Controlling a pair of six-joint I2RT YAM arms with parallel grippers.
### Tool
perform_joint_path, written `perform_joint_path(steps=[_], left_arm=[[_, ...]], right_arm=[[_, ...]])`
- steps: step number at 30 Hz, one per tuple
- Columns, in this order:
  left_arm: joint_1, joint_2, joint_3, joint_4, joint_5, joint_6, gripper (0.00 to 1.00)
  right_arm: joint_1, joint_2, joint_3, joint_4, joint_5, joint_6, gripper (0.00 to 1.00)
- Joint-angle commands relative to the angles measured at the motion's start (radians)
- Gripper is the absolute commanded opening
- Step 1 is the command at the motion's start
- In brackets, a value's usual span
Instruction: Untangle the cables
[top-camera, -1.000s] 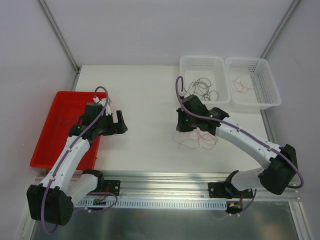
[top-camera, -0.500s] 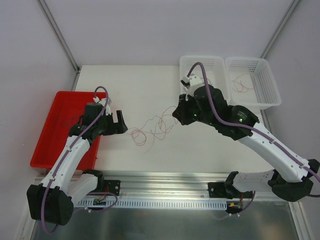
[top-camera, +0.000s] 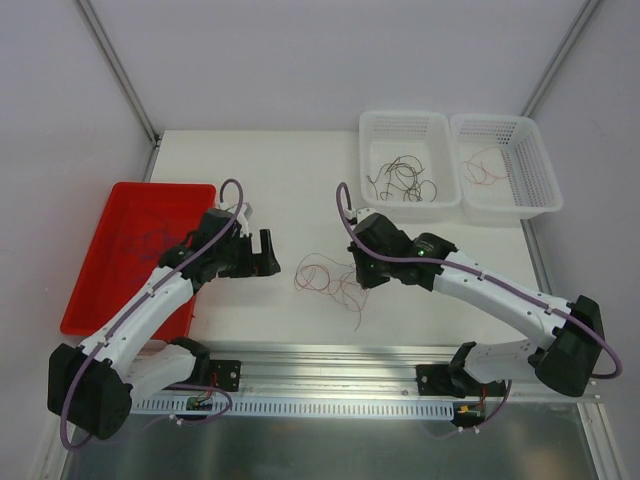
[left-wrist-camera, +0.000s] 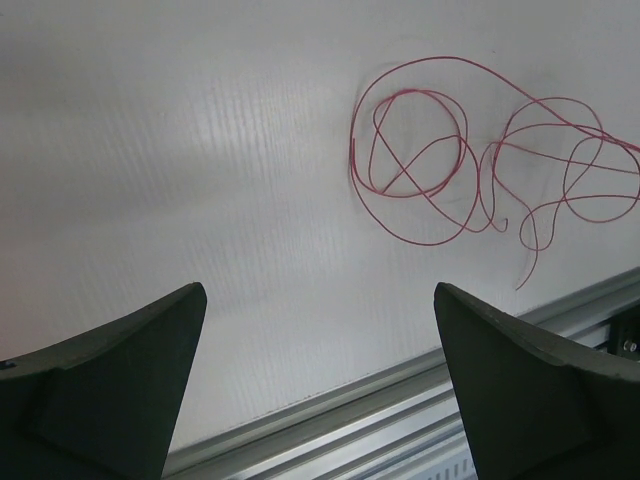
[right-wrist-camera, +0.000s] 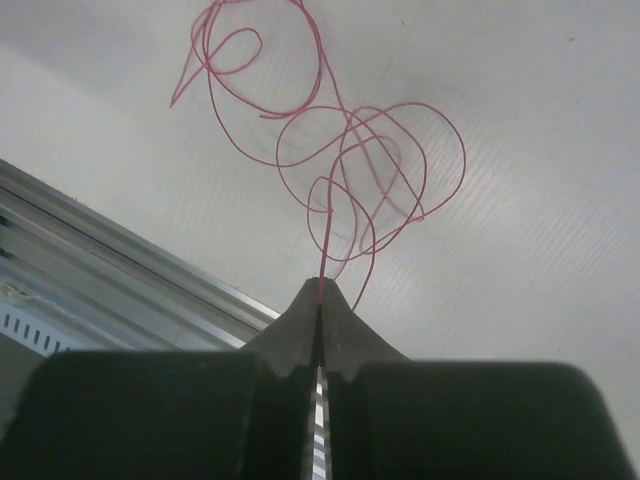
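A pink-red cable (top-camera: 325, 278) is seen lying in loose, overlapping loops on the white tabletop (top-camera: 270, 180), at the centre of the top view, between the two hands. One strand at the loops' right side is gripped by the right hand (top-camera: 360, 275). In the right wrist view its fingers (right-wrist-camera: 290, 335) are pressed fully together on that strand, which runs up from the tips into the loops in the upper half of the frame. A loose end is trailed toward the lower middle of the top view, near the metal rail (top-camera: 330, 355).

The left hand (top-camera: 270, 255) is held just left of the loops with its jaws spread wide, and nothing is held in it. In the left wrist view its two fingers (left-wrist-camera: 120, 390) are seen in the bottom corners, while the cable lies in the upper right, apart from both.

Dark cables (top-camera: 405, 178) are bunched in the left basket (top-camera: 405, 115) at the upper right of the top view. A second red cable (top-camera: 487, 168) is laid in the right basket (top-camera: 490, 118) just beside it. Faint purple cables (top-camera: 150, 238) can be made out in the red tray (top-camera: 100, 290) at the left edge, partly covered by the left arm.
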Motion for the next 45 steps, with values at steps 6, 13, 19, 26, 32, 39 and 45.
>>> perform_joint_path(steps=[6, 13, 19, 26, 32, 39, 45], left_arm=[[-0.252, 0.187, 0.054, 0.073, -0.234, -0.300, 0.97], [-0.414, 0.344, 0.167, 0.077, -0.322, -0.347, 0.93], [-0.465, 0.486, 0.252, 0.081, -0.378, -0.349, 0.81], [-0.463, 0.603, 0.284, 0.074, -0.474, -0.335, 0.36], [-0.433, 0.641, 0.290, 0.010, -0.540, -0.321, 0.00], [-0.337, 0.556, 0.229, -0.041, -0.589, -0.291, 0.00], [-0.215, 0.488, 0.160, -0.076, -0.607, -0.272, 0.00]], right_arm=[[-0.002, -0.082, 0.000, 0.092, 0.000, 0.020, 0.01], [-0.003, -0.122, -0.048, 0.112, -0.002, 0.040, 0.01], [-0.002, -0.156, -0.068, 0.116, -0.008, 0.047, 0.01], [-0.002, -0.265, -0.048, 0.023, 0.072, 0.020, 0.01], [-0.042, -0.404, 0.075, -0.140, 0.211, -0.044, 0.01], [-0.150, -0.513, 0.250, -0.287, 0.427, -0.146, 0.01], [-0.172, -0.562, 0.328, -0.316, 0.549, -0.192, 0.01]])
